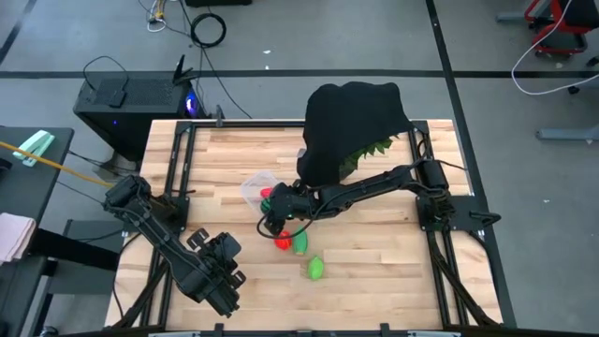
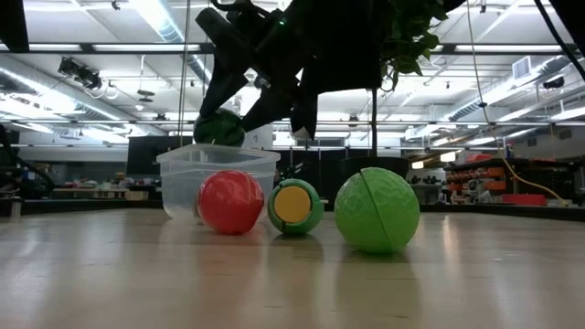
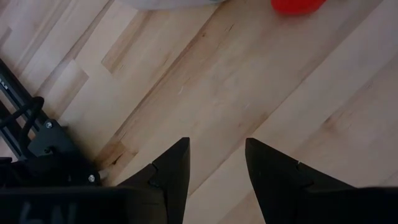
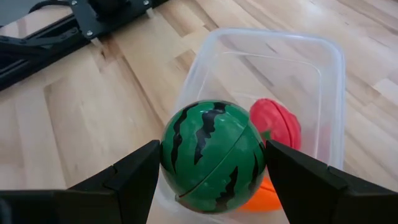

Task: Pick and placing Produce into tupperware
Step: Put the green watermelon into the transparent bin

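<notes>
- Step in hand: carry-and-place. right gripper [image 4: 211,163] clamps the dark-green striped ball [image 4: 212,156] between both fingers, jaws wide around it; centre of the right wrist view.
- Ball hangs over the near rim of the tupperware [image 4: 333,81], not yet inside or set down. In the low view it sits above the box's middle.
- Tupperware is centre of the high view [image 1: 253,190], just left of the right gripper [image 1: 274,221]. Already in it, per right wrist view: a red piece [image 4: 278,126] and an orange one [image 4: 264,198] showing under the ball.
- Loose on the table [image 1: 374,281], lower centre of the high view: a red toy [image 1: 283,242], a green one touching or just beside it [image 1: 299,243], another green [image 1: 316,270] near, lower right of those.
- Low view: red ball [image 2: 230,202], a green piece with yellow cut face [image 2: 294,206], green ball [image 2: 377,209] in a row in front of the box.
- left gripper [image 3: 216,163] parked lower left of the high view, jaws part open, nothing between, bare wood under it.
- Next move, my call: shift the ball further over the box, clear of the rim, lower, spread the fingers. Space is tight beside the red piece; ball may roll or perch on top.
</notes>
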Action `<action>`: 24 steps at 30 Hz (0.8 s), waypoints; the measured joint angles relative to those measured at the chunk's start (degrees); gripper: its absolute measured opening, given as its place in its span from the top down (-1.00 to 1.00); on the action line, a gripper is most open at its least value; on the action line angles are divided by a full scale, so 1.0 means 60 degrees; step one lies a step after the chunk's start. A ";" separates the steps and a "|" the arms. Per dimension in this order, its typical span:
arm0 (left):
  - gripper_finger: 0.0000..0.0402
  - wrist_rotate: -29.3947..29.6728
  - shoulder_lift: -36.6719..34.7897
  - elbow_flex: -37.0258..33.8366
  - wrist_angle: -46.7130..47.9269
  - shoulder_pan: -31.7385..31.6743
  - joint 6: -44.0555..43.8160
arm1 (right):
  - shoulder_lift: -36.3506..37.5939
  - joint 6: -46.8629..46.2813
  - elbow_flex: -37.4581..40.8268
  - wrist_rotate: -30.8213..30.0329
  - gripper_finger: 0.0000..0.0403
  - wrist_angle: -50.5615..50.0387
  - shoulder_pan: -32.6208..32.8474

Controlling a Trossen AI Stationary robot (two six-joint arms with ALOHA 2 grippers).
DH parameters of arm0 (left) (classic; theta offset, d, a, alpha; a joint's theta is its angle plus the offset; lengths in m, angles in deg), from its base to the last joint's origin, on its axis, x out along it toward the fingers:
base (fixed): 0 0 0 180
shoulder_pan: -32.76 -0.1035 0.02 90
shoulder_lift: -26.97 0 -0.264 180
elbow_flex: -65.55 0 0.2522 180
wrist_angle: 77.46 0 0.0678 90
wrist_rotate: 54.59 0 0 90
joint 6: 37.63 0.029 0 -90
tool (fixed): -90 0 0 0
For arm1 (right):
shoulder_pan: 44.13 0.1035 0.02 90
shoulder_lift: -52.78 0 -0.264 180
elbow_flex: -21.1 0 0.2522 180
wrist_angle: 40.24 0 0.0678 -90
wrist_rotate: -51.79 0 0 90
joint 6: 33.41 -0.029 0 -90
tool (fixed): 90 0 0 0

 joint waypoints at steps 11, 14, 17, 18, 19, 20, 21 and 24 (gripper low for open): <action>0.19 0.0000 0.0000 0.0000 -0.0004 0.0000 -0.0004 | 0.0000 -0.0020 0.0000 0.0085 -0.41 -0.0318 0.0000; 0.19 0.0000 0.0000 0.0000 -0.0004 0.0000 -0.0004 | 0.0003 -0.0031 0.0000 0.0213 -0.42 -0.0318 0.0000; 0.19 0.0000 0.0000 0.0000 -0.0007 0.0000 -0.0004 | 0.0004 -0.0060 0.0000 0.0292 -0.43 -0.0340 0.0000; 0.19 0.0000 0.0000 0.0000 -0.0007 0.0000 -0.0004 | 0.0004 -0.0105 0.0000 0.0307 -0.44 -0.0364 0.0000; 0.19 0.0002 0.0000 0.0000 -0.0007 0.0000 -0.0004 | 0.0004 -0.0147 0.0000 0.0342 -0.44 -0.0380 0.0000; 0.19 0.0000 0.0000 0.0000 -0.0007 0.0000 -0.0004 | 0.0004 -0.0173 0.0000 0.0369 -0.45 -0.0391 0.0000; 0.19 0.0003 0.0000 0.0000 -0.0007 0.0000 -0.0004 | 0.0004 -0.0187 0.0000 0.0369 -0.45 -0.0397 0.0000; 0.19 0.0002 0.0000 0.0000 -0.0007 0.0000 -0.0004 | 0.0006 -0.0187 0.0000 0.0373 -0.45 -0.0398 0.0000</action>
